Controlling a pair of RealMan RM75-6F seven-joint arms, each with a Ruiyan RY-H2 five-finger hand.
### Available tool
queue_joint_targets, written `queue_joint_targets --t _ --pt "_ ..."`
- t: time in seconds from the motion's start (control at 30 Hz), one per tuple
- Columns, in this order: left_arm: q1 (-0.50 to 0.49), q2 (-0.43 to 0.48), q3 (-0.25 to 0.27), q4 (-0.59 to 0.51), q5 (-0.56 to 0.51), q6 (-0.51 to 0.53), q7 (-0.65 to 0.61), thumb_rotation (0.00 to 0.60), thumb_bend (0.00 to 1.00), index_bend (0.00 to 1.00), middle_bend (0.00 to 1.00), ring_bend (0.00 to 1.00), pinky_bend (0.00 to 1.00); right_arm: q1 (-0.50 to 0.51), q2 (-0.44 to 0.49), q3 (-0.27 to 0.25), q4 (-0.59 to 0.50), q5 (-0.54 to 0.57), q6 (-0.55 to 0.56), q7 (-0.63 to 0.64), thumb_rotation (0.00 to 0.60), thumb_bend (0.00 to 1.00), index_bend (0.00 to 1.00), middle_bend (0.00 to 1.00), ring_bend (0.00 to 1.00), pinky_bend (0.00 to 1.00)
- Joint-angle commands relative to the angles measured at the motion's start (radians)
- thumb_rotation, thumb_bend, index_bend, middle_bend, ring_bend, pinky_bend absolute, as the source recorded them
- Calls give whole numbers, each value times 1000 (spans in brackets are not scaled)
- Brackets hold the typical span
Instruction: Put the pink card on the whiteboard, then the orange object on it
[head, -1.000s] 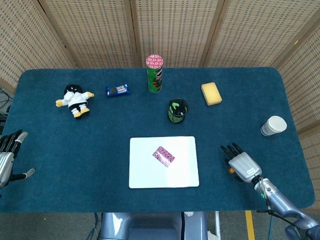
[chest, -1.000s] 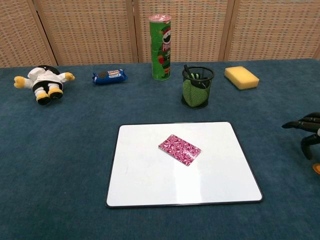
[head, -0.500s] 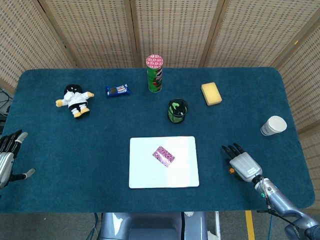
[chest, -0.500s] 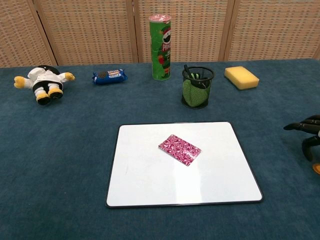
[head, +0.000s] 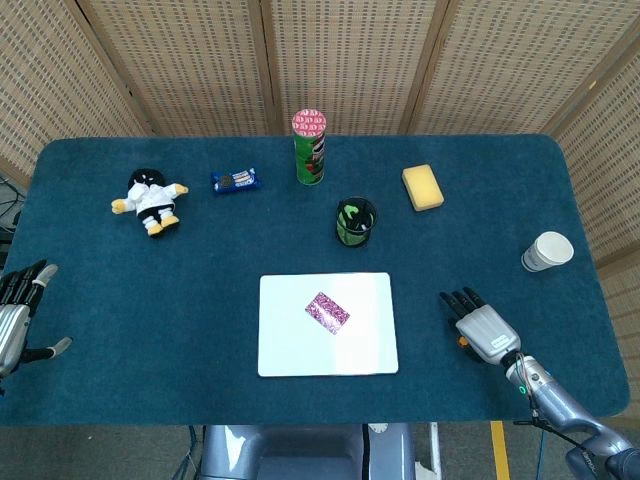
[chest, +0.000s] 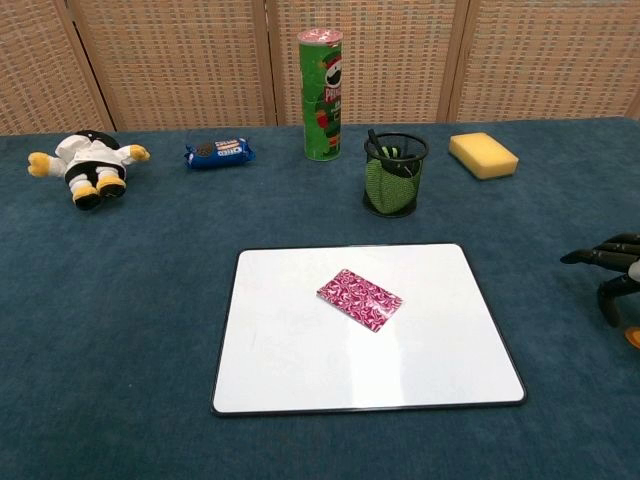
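Pink card (head: 327, 312): flat on whiteboard (head: 290, 345), near centre.
Orange object (head: 462, 341): on table, touching right hand, mostly hidden beneath it.
Right hand (head: 482, 327): fingers apart, palm down, empty.
Left hand (head: 14, 312): spread, empty, table's left edge.

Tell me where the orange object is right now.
In the head view the orange object peeks out on the table at the right hand's left edge, right of the whiteboard; in the chest view it sits at the far right edge.
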Motion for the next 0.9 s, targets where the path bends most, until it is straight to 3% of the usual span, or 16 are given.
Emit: queue_joint_targets --t 0.03,0.23,0.43,0.67,0.9 --pt "0 0 0 0 0 0 0 600 0 0 0 0 0 2 -2 3 0 0 -7 -4 600 311 424 0 0 0" --pt "0 1 0 1 -2 -1 -2 600 0 0 0 0 0 5 -6 11 -4 9 -30 -20 600 333 459 0 0 0" --pt "-1 2 -1 2 -3 -2 -6 600 0 0 0 0 0 0 -11 14 0 7 -31 -16 600 334 564 0 0 0" --pt "0 2 -1 2 -1 0 -7 600 0 0 0 0 0 -1 -6 19 -5 -10 -13 -2 600 337 570 0 0 0" --pt "-1 2 0 2 -2 -2 -8 600 0 0 0 0 0 37 22 59 -100 -22 -9 -52 600 337 570 0 0 0"
